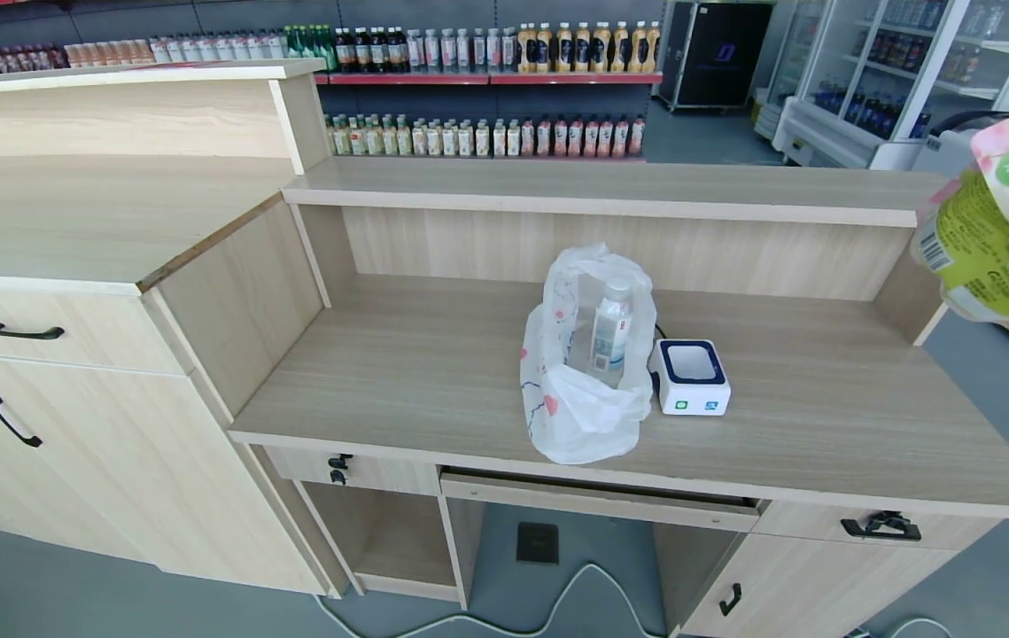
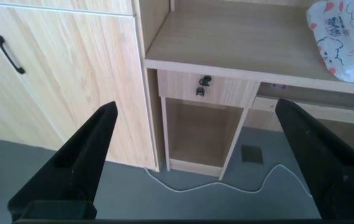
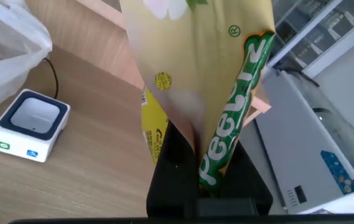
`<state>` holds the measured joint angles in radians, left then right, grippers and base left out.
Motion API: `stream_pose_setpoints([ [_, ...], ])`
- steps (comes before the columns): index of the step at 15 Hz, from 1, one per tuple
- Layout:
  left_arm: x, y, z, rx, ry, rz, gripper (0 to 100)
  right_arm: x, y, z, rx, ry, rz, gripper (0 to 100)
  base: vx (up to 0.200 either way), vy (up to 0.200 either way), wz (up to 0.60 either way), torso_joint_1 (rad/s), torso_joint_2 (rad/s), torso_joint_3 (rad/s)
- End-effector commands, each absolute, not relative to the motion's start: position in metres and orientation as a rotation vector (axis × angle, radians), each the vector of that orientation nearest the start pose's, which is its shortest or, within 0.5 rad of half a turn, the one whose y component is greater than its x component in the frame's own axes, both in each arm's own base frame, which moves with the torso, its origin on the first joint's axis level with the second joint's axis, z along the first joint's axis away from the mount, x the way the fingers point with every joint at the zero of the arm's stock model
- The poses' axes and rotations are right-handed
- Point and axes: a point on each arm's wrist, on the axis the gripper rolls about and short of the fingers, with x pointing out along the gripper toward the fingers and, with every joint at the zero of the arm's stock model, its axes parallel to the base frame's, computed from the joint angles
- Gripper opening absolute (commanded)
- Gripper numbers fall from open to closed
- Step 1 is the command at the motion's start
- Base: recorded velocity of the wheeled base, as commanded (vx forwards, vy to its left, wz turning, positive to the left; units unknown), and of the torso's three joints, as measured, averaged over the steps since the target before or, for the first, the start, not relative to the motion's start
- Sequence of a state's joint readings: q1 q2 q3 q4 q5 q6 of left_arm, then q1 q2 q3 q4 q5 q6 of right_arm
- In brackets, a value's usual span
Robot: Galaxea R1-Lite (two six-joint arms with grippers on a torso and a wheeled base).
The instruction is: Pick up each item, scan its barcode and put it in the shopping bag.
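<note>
Yellow-green packet (image 3: 189, 62) clenched in right tool (image 3: 204, 162); left tool (image 2: 196, 107) gapes facing counter (image 2: 226, 31); head view shows bottle (image 1: 610, 332) inside shopping bag (image 1: 575, 416).

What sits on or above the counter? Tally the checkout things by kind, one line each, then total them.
shopping bag: 1
bottle, standing inside the bag: 1
barcode scanner, beside the bag: 1
snack packet, held in the right pincer: 1
Total: 4
</note>
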<state>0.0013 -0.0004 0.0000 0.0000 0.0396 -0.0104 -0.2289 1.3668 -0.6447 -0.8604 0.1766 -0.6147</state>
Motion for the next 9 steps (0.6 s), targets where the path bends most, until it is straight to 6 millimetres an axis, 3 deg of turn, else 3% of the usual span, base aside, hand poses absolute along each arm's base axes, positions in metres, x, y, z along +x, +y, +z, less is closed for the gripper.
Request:
stream_pose_setpoints([
  [1, -0.023, 0.001, 0.075, -0.011, 0.000, 0.041, 100, 0.219, -0.051, 0.243, -0.666, -0.083, -0.103, 0, 0.000, 0.000, 0.00, 0.000, 0.00, 0.000],
  [8, -0.023, 0.001, 0.075, -0.011, 0.000, 0.041, 100, 0.229, -0.063, 0.231, -0.755, 0.034, -0.191, 0, 0.000, 0.000, 0.60, 0.002, 0.00, 0.002],
  [9, -0.023, 0.001, 0.075, -0.011, 0.000, 0.041, 100, 0.236, -0.070, 0.226, -0.797, 0.059, -0.180, 0, 0.000, 0.000, 0.00, 0.000, 0.00, 0.000],
])
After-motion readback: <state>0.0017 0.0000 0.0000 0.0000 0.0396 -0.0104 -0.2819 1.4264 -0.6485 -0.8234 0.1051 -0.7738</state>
